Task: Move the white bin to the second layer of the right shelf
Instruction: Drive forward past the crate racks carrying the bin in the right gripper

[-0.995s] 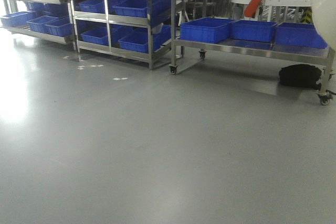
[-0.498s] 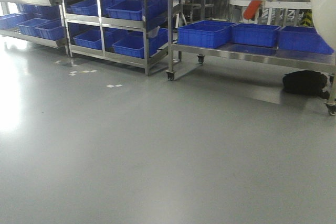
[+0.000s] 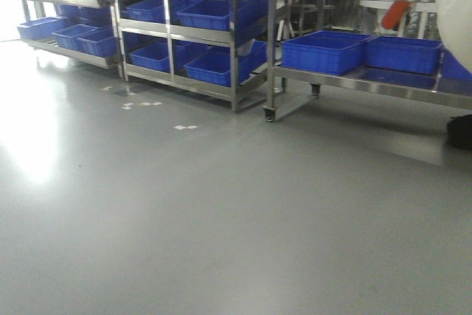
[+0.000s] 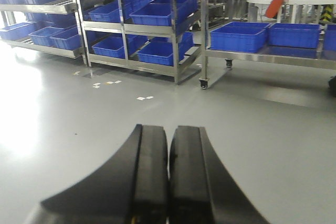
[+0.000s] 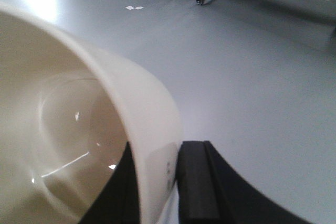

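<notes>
- The right gripper [image 5: 157,153] clamps the wall of the white bin [image 5: 142,103], with one black finger inside the rim and one outside.
- The bin is carried above the grey floor [image 3: 236,219], well apart from the racks. In the front view it shows only as a pale curve at the right edge.
- The part of its inside that shows is bare, glossy plastic.
- The left gripper [image 4: 168,135] has its two fingers pressed together with nothing between them.
- On the wheeled steel rack [image 3: 346,79] we count three blue crates [image 3: 324,49] on the top level. Two more are whole on the lower level, with a corner of a third at the frame edge.
- We cannot tell what the crates hold.
- The sloping racks [image 3: 177,27] to its left carry more blue crates, too overlapped to count.
- The small white floor marks [image 3: 185,127] are too small to read.
</notes>
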### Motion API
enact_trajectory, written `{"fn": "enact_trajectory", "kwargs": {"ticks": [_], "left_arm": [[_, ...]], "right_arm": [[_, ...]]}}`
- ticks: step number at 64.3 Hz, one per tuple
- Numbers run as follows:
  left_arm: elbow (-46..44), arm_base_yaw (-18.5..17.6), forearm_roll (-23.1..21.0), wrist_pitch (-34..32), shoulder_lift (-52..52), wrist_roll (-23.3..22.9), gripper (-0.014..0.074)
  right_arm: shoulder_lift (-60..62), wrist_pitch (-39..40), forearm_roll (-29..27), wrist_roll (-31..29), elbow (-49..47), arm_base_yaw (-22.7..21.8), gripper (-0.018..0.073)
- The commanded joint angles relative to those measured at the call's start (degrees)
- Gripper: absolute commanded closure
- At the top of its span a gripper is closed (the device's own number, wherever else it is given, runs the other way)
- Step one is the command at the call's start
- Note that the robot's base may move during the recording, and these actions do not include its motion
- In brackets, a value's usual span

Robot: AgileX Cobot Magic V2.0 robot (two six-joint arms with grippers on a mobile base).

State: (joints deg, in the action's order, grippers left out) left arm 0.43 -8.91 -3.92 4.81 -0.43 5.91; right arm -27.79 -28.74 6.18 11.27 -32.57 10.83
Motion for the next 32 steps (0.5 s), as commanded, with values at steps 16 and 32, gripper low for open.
{"fn": "enact_trajectory", "kwargs": {"ticks": [16, 32], "left_arm": [[2.1, -0.2, -0.3, -4.8, -0.8, -0.2, 0.0512], [2.1, -0.2, -0.3, -4.8, -0.8, -0.2, 0.0512]], "right_arm": [[-0.5, 6.0, 0.4, 0.0, -1.9, -0.3, 0.0526], [-0.5, 6.0, 0.4, 0.0, -1.9, -0.3, 0.0526]]}}
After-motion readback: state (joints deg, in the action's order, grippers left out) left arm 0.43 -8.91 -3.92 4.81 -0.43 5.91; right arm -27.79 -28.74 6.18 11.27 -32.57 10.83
